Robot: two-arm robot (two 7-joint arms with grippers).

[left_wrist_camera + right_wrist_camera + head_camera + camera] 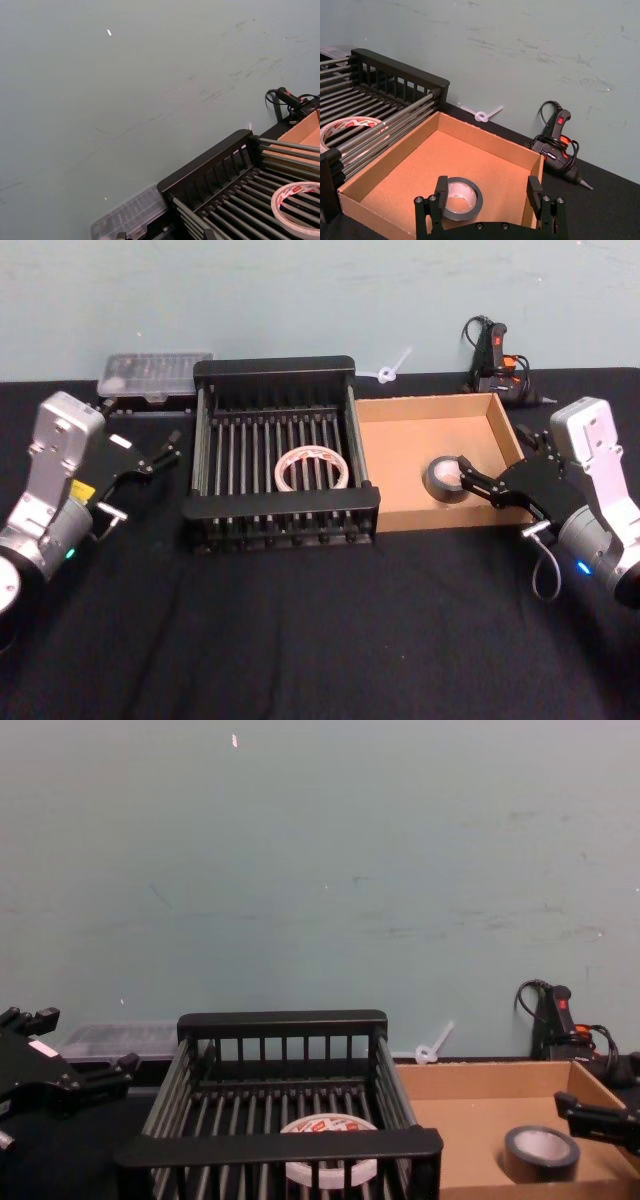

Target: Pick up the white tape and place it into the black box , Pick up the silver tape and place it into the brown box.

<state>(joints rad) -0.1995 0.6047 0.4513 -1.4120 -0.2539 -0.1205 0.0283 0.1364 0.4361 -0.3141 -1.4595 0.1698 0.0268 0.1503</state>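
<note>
Black cloth covers the table below a pale green wall. Centre frame in the head view, the white tape point(312, 469) lies flat on the bars of the black box point(283, 510). To its right, the silver tape point(446, 478) rests on the floor of the brown box point(432, 513). The right gripper point(484, 487) sits just beside this roll at the box's right wall, jaws apart and holding nothing. The left gripper point(150, 454), at left of the black box, also stands with jaws apart. Both placements appear complete; a good finish is to lift the right gripper straight up, clear of the cardboard wall, without nudging the roll.
</note>
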